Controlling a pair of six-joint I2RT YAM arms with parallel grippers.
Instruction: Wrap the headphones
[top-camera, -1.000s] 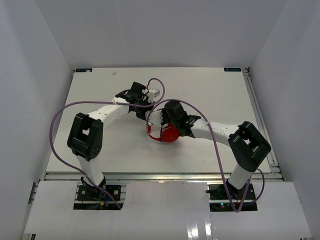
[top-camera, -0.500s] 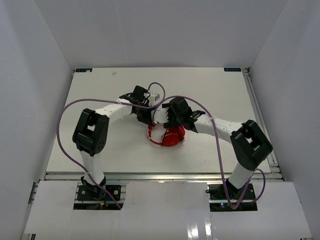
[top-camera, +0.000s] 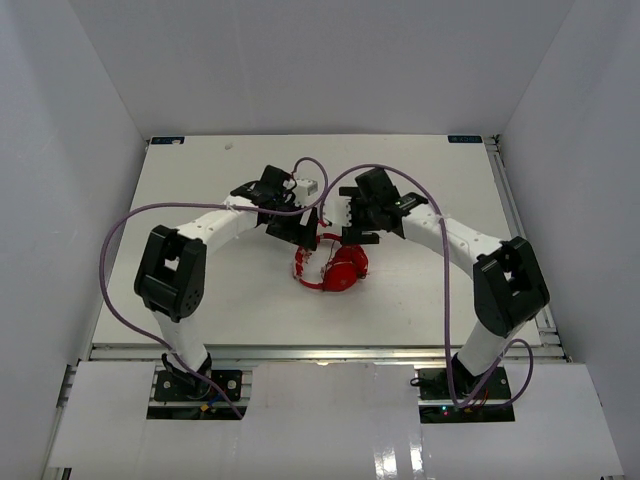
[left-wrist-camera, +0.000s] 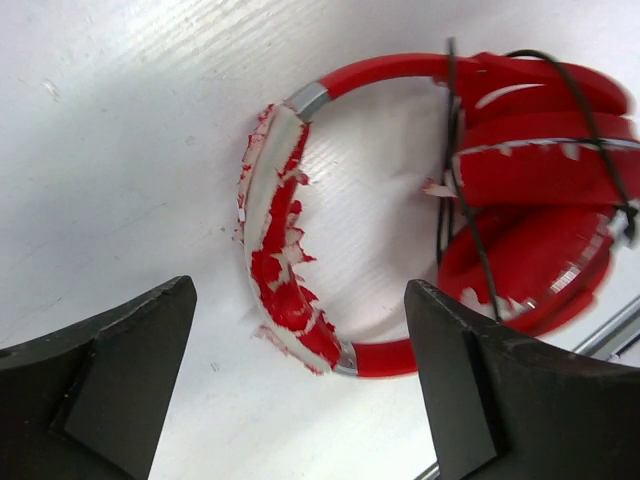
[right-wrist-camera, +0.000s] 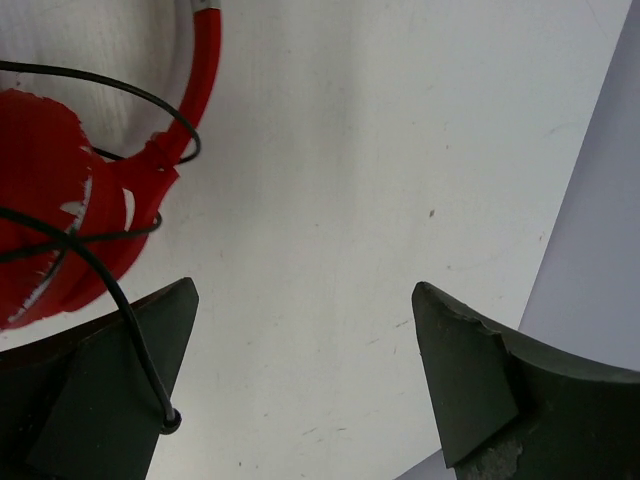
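Note:
The red headphones (top-camera: 336, 268) lie flat on the white table (top-camera: 200, 280) between my two arms. In the left wrist view their headband (left-wrist-camera: 272, 262) shows peeling padding, and a thin dark cable (left-wrist-camera: 470, 230) loops over the folded ear cups (left-wrist-camera: 545, 190). My left gripper (top-camera: 296, 232) hovers open over the headband (left-wrist-camera: 300, 290), holding nothing. My right gripper (top-camera: 350, 226) stands open just behind the ear cups (right-wrist-camera: 50, 220), with bare table between its fingers (right-wrist-camera: 305, 288). A loose stretch of cable (right-wrist-camera: 125, 300) runs in front of its left finger.
Thick purple arm cables (top-camera: 120, 225) arch over both arms. White walls enclose the table on three sides, and a metal rail (top-camera: 520, 230) runs along the right edge. The wall's foot shows close by in the right wrist view (right-wrist-camera: 600, 230).
Both grippers have gone from shut to wide open. The right gripper has drawn back from the ear cups toward the right. The headphones now lie free on the table.

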